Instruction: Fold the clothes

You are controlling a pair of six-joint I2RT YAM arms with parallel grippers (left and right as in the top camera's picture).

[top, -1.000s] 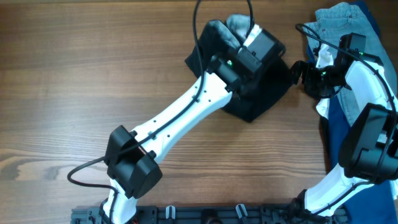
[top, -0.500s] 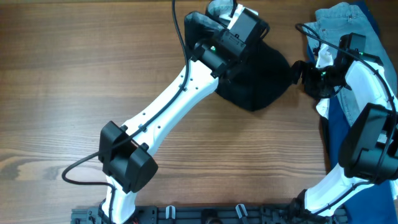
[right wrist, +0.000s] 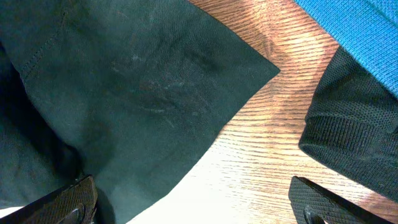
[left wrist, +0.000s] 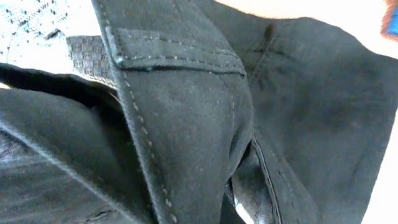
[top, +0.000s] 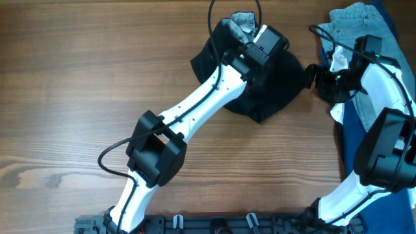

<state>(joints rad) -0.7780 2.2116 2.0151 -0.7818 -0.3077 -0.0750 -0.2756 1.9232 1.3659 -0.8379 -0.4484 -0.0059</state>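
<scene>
The clothes (top: 273,91), a black garment, lie bunched at the table's back middle, with a pale grey inner lining (top: 244,19) turned up at the far edge. My left gripper (top: 265,44) hangs over the garment's far part; black fabric (left wrist: 186,112) with stitched seams fills the left wrist view and hides the fingers. It is shut on that fabric. My right gripper (top: 311,77) stands open just right of the garment's right corner. In the right wrist view that corner (right wrist: 124,81) lies in the upper middle, and bare wood shows between the fingertips (right wrist: 62,200).
Light blue jeans (top: 354,23) and dark blue fabric (top: 346,127) lie piled along the right edge under my right arm. A dark mesh cloth (right wrist: 348,143) sits close to the right gripper's right finger. A black rail (top: 227,224) runs along the front edge.
My left gripper swung up and left with the fabric, then came back right. The garment now spreads further left, with its lining showing at the top. The right arm has not moved.
</scene>
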